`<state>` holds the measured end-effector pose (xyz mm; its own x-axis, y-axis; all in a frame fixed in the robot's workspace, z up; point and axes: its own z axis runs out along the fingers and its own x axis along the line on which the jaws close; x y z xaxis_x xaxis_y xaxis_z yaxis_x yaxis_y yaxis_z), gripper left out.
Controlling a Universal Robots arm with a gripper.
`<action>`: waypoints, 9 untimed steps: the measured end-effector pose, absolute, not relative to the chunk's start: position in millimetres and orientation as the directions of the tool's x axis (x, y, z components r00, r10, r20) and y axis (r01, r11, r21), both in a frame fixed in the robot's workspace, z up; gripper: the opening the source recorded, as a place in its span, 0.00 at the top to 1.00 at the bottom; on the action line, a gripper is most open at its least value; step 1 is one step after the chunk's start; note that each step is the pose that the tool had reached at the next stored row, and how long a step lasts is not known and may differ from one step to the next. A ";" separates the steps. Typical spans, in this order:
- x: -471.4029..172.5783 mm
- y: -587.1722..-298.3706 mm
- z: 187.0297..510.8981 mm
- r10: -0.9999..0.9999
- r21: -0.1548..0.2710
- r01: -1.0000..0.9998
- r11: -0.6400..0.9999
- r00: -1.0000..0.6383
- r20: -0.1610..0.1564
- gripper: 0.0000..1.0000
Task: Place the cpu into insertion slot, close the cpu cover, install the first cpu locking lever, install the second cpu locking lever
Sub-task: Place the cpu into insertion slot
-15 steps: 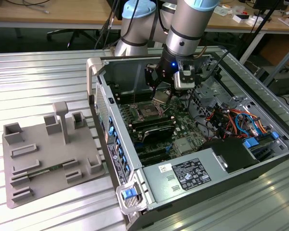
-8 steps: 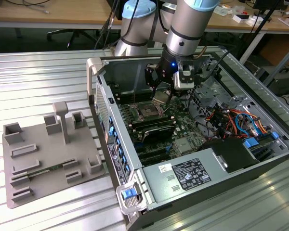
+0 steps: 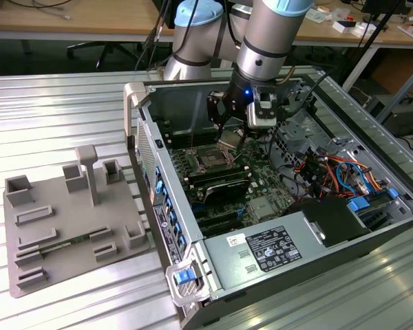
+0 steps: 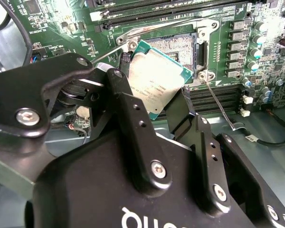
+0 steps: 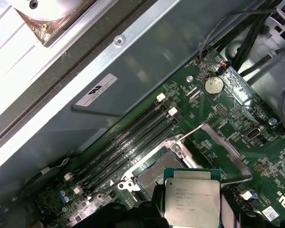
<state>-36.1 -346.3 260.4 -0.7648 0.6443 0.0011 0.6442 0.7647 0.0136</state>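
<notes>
Between the jaws of the gripper [image 4: 152, 97], the chip [image 4: 156, 78] is being clamped by two opposite edges. This is leaving its grey metal top and its underside untouched, which looks like a way of sparing the contacts. The black fingers [image 4: 126, 102] are pinching it at a tilt, so one corner is hanging lower than the rest.

Just beneath, the socket [image 5: 154, 173] is lying bare, its fine pin field uncovered. The chip is hovering over one side of it and is overlapping the rim rather than sitting square inside, so it is not yet seated.

Beside the socket, the cover [image 5: 226, 151] appears to be standing swung up on its hinge. One thin locking lever [image 4: 221, 107] is sticking out loose across the board [image 5: 237, 109]. Both are evidently being kept out of the way so the opening stays free.

Further out, the long memory slots [image 5: 128, 142] are running alongside the socket. The whole board is lying inside the open computer case [image 3: 158, 206], which is resting on a ribbed metal table [image 3: 55, 110].
</notes>
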 end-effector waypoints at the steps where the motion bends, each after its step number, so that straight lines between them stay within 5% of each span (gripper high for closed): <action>1: -36.1 -346.3 260.4 0.646 0.014 0.646 0.764 -0.764 0.001 0.45; 9: -36.1 -346.3 260.1 0.656 0.013 0.656 0.755 -0.755 0.001 0.45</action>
<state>-36.1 -346.3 260.1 -0.7551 0.6556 0.0008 0.6555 0.7551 0.0133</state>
